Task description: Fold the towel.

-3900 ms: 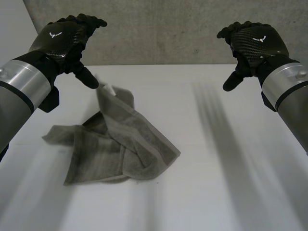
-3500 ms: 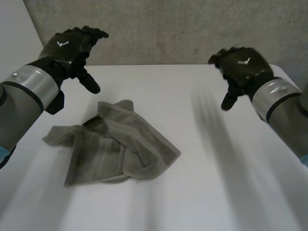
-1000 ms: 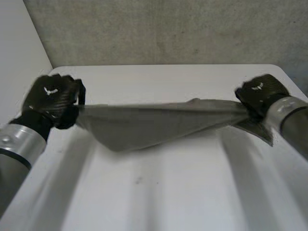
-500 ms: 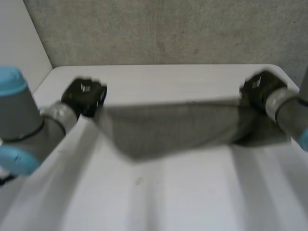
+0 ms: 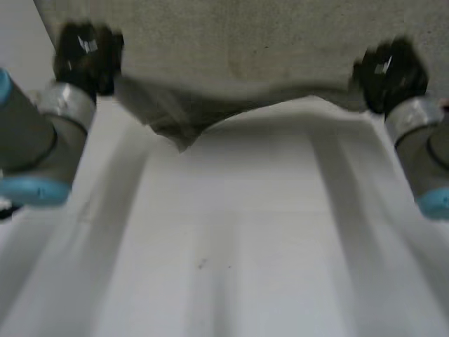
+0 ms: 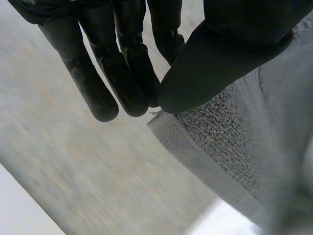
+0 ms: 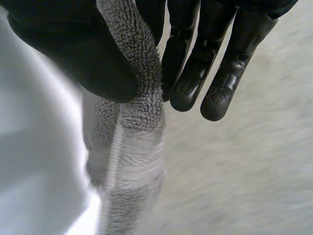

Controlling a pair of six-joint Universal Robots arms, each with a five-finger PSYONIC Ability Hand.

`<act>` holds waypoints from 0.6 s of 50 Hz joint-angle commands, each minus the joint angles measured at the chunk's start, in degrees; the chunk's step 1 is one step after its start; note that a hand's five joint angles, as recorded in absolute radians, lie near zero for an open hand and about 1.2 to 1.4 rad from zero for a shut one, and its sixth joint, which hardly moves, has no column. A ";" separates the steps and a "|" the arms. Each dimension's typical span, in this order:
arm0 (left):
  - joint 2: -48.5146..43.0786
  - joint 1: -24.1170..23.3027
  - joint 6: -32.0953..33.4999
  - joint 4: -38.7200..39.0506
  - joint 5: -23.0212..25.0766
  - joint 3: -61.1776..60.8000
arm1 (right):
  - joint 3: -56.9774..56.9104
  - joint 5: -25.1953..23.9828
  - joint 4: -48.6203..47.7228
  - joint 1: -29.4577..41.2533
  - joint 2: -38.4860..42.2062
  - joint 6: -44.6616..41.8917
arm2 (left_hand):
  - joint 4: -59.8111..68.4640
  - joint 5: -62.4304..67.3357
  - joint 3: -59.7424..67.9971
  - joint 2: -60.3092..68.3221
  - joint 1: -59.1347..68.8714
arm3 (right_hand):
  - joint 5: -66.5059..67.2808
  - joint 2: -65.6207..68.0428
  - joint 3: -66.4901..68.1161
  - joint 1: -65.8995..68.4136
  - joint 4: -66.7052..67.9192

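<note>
- The table (image 5: 231, 246) lies bare below; the towel (image 5: 186, 119) hangs above its far edge.
- The towel is stretched in the air, its long axis running left to right between the hands. The rest sags below the fingers, lowest near the left side.
- The left hand (image 5: 84, 53) pinches a corner between thumb and straight fingers.
- The right hand (image 5: 389, 70) pinches the opposite end likewise, but bunched and in from the corner; it is less well placed than the left to lower it flat.
</note>
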 commanded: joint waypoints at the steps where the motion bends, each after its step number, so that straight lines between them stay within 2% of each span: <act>1: -0.62 0.21 0.60 9.02 4.70 -22.20 | 7.65 -2.07 11.41 -0.53 2.61 0.25 | 10.25 10.33 10.29 10.21 10.82 | 12.99 12.47 12.09 25.23 11.77; 6: -3.53 0.74 0.42 9.73 4.53 -24.33 | 8.54 -6.04 12.13 -0.88 7.19 4.91 | 10.25 10.33 10.29 10.21 10.82 | 12.99 12.47 12.09 25.23 11.77; 8: -3.71 2.14 0.33 9.73 4.53 -25.03 | 8.54 -7.00 12.39 -1.93 8.77 11.38 | 10.25 10.33 10.29 10.21 10.82 | 12.99 12.47 12.09 25.23 11.77; 9: -3.71 3.11 0.25 9.73 4.71 -25.56 | 8.71 -7.27 12.39 -3.07 8.86 14.72 | 10.25 10.33 10.29 10.21 10.82 | 5.55 5.04 4.66 17.80 4.33; 10: -3.71 3.12 0.25 9.73 4.71 -25.57 | 8.71 -7.27 12.39 -3.08 8.86 14.75 | 10.25 10.33 10.29 10.21 10.82 | 5.48 4.96 4.58 17.72 4.26; 12: -3.62 4.78 0.16 9.64 4.88 -25.92 | 9.33 -7.09 12.30 -5.53 8.60 21.13 | 10.25 10.33 10.29 10.21 10.82 | -14.58 -15.10 -15.48 -2.34 -15.80; 13: -3.62 4.79 0.16 9.64 4.88 -25.92 | 9.33 -7.09 12.30 -5.54 8.60 21.17 | 10.25 10.33 10.29 10.21 10.82 | -14.71 -15.22 -15.60 -2.46 -15.93; 14: -3.53 5.13 0.07 9.64 4.88 -25.92 | 10.03 -7.18 12.13 -6.58 8.16 24.39 | 10.25 10.33 10.29 10.21 10.82 | -26.86 -27.38 -27.76 -14.62 -28.08; 15: -3.36 5.49 0.07 9.64 4.88 -25.92 | 10.73 -7.18 11.87 -7.46 7.81 27.03 | 10.25 10.33 10.29 10.21 10.82 | -31.81 -32.33 -32.71 -19.57 -33.03; 20: -2.92 6.19 -0.02 9.56 4.88 -26.00 | 13.36 -7.27 11.69 -11.15 6.40 33.47 | 10.25 10.33 10.29 10.21 10.82 | -32.54 -33.05 -33.43 -20.29 -33.76; 30: -2.83 6.10 -0.02 9.56 4.71 -26.44 | 19.34 -7.00 8.36 -15.55 4.38 33.56 | 10.25 10.33 10.29 10.21 10.82 | -31.70 -32.21 -32.59 -19.45 -32.92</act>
